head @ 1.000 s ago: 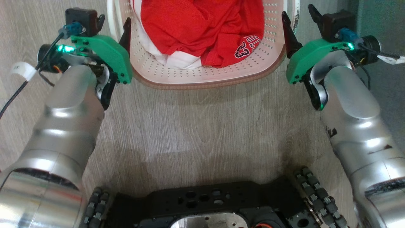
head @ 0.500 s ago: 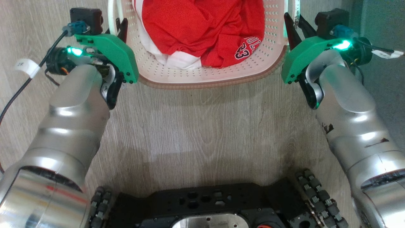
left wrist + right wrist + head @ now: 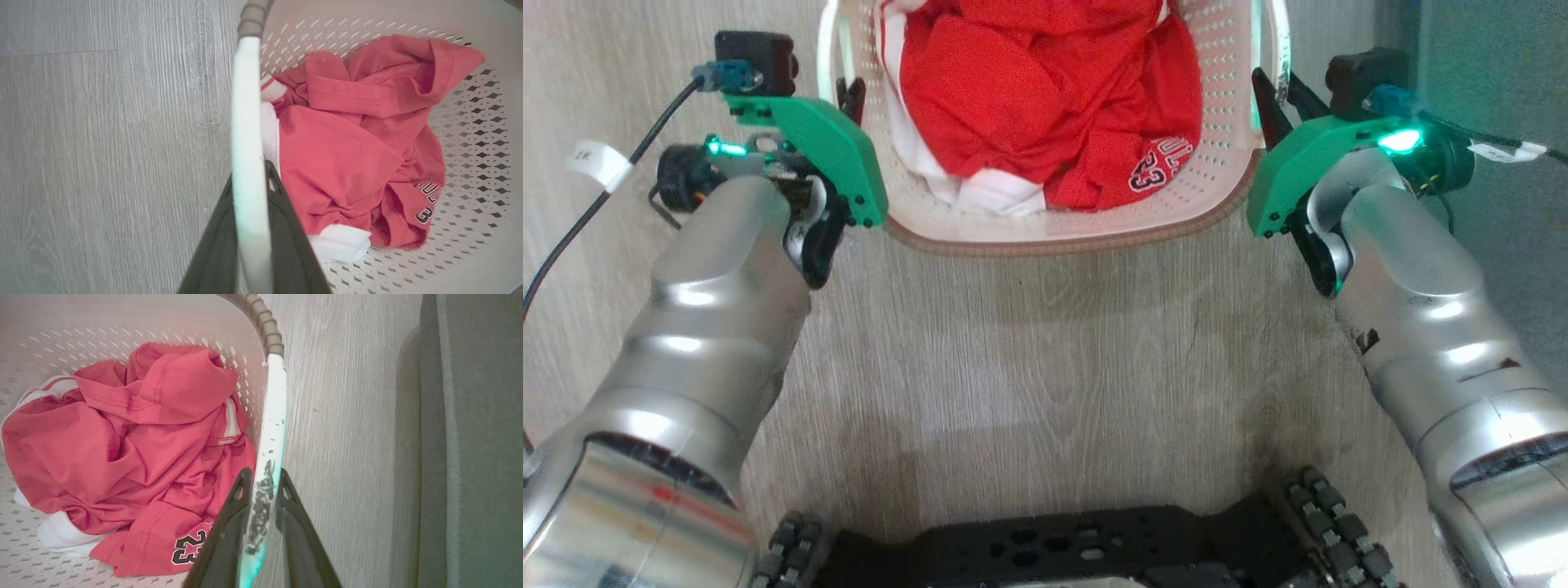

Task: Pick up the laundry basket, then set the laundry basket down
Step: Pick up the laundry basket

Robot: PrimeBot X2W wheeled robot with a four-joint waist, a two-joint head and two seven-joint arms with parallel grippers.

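Entry: laundry basket (image 3: 1045, 237) with red shirt (image 3: 1045, 98), between our pincers; left pincer (image 3: 249, 171) now clenched on left handle (image 3: 247, 102), right pincer (image 3: 261, 473) on right handle (image 3: 273, 400), both clear a second ago; lift judged ready.

**Both grippers close on the basket handles**

A second ago our left gripper (image 3: 849, 90) and right gripper (image 3: 1278, 94) stand spread, each with one finger on either side of a white handle. Now both arms sit a little further inward and the fingers pinch the left handle (image 3: 247, 122) and the right handle (image 3: 271, 416) of the laundry basket (image 3: 1062, 233). Our head camera moves too. The whole picture slides downward, so the basket's near rim and our base (image 3: 1054, 547) lie lower in the head view. More of the red shirt (image 3: 1045, 98) shows. We cannot tell whether the basket has left the floor (image 3: 1045, 367).
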